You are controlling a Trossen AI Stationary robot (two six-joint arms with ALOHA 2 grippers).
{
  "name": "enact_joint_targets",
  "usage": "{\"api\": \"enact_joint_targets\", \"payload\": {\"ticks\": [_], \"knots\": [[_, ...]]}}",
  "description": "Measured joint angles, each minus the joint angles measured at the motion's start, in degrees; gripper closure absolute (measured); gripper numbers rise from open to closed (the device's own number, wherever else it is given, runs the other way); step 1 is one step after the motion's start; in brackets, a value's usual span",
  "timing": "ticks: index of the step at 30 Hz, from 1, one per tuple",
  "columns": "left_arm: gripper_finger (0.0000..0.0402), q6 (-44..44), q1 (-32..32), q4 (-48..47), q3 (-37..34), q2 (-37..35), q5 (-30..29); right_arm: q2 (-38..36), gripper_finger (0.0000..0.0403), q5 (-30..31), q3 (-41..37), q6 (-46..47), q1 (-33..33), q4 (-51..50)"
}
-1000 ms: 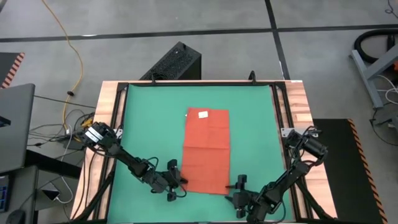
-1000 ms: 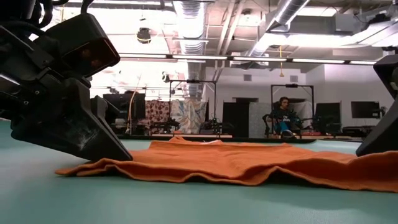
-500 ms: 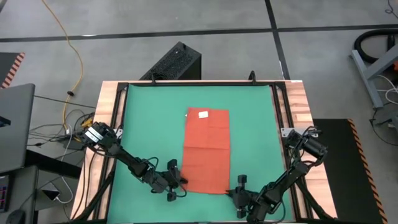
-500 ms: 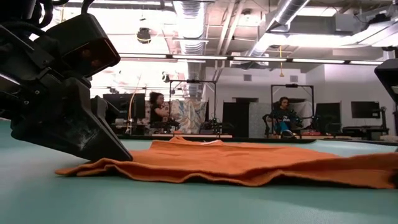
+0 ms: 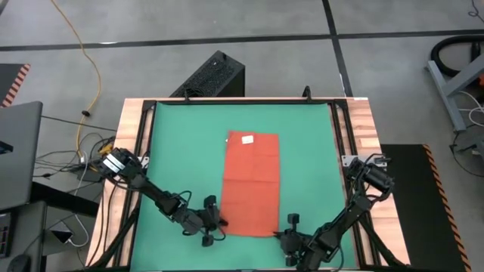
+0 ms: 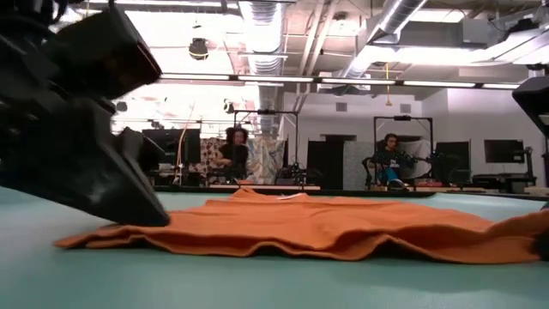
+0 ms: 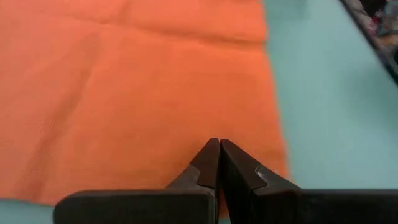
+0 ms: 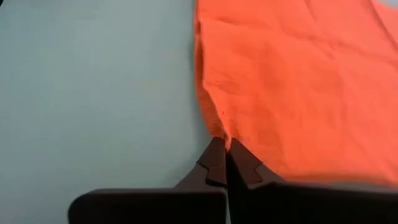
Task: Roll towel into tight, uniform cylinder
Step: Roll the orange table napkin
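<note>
high view straight down over whole counter (image 5: 363, 128), low view at mat level facing room, wrist views close over orange-red thin cloth towel (image 5: 252, 183), shared by all

We see even overhead light, ceiling fixtures (image 6: 257, 34) glaring white; left tool (image 6: 81, 137) smeared dark below them; wrist views soft, shadows faint.

You had nothing to read in these views. The white tag (image 5: 247, 139) on the towel (image 5: 251, 183) was too small to show any print. Nothing legible stood on the mat (image 5: 174, 151) or on the black box (image 5: 210, 75) beyond the worktop, and the room behind, seen from table height, showed you no sign or label you could make out.
</note>
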Motion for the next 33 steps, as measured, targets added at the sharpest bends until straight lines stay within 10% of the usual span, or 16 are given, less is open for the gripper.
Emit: {"api": "enact_joint_targets", "payload": {"ticks": [11, 33], "knots": [[0.0402, 13.4, -2.4, -8.3, 1.7, -6.9, -10.9, -0.6, 0.0398, -2.1, 0.6, 4.1, -0.3, -0.9], [0.0401, 16.6, 1.7, -11.2, 1.6, -3.6, 3.5, -12.1, 0.0397, -19.5, 1.0, 22.4, -11.7, -6.9]]}}
